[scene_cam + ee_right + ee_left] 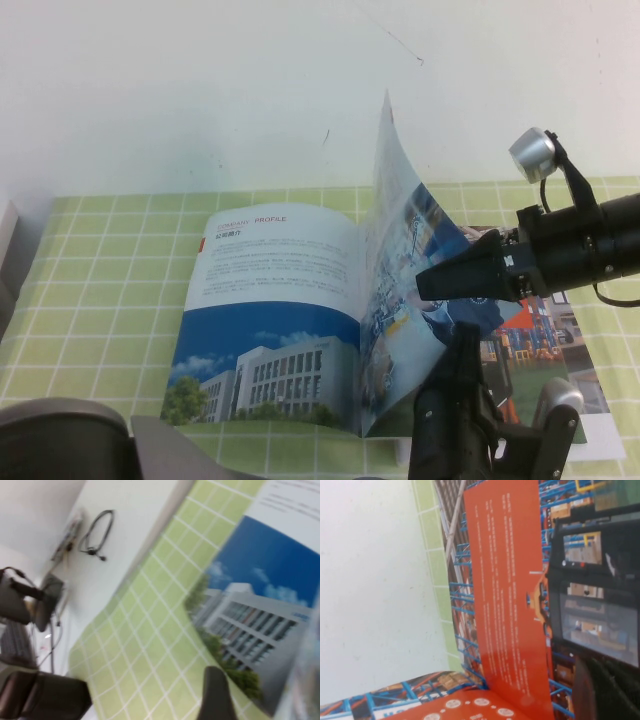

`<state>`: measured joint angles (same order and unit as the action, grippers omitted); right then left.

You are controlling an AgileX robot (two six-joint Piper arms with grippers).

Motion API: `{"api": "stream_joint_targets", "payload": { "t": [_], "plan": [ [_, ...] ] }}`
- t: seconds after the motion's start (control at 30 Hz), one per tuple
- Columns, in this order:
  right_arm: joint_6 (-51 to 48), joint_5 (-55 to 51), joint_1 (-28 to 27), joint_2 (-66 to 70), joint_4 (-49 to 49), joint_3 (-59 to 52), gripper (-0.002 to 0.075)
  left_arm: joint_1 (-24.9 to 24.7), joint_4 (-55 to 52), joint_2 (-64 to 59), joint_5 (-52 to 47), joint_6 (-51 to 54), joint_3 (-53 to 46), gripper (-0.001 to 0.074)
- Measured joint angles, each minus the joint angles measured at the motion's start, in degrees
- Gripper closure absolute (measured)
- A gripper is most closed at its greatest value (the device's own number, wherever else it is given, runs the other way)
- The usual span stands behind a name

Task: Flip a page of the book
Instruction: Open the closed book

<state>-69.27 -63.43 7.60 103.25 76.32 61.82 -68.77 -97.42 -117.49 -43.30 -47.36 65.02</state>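
Now right gripper [425, 283] against raised page [400, 260], fingers unclear; left gripper [455, 345] low over book [270, 330], unclear.

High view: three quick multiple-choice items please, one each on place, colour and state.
1. The right gripper is: A over the building photo; B at the right side of the lifted page; C off the mat.
2. The mat is: A green checked; B plain blue; C red.
3. The page is: A lying flat; B standing, curved; C torn out.

B: it points at the page, above the left gripper over the right half of the book.
A: green squares show.
B: it rises from the spine.
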Motion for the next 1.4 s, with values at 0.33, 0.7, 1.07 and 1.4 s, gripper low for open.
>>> {"api": "stream_joint_targets", "payload": {
  "t": [0.33, 0.7, 1.07, 1.4],
  "plan": [
    [-4.8, -3.4, 0.0, 0.0, 6.2, 0.4, 0.0244, 0.0, 0.2, 0.0, -5.2, 0.0, 0.0, 0.0739],
    [-5.7, -3.4, -4.2, 0.0, 7.9, 0.4, 0.0287, 0.0, 2.4, 0.0, -7.5, -0.7, 0.0, 0.0739],
    [-12.1, 5.8, -9.1, 0.0, 5.9, 0.4, 0.0559, 0.0, 2.9, 0.0, -9.0, -1.4, 0.0, 0.0739],
    [-17.3, 19.8, -8.1, 6.0, 3.9, 0.4, 0.0725, 0.0, 3.1, 0.0, -10.4, -2.2, 0.0, 0.0739]
  ]
}}
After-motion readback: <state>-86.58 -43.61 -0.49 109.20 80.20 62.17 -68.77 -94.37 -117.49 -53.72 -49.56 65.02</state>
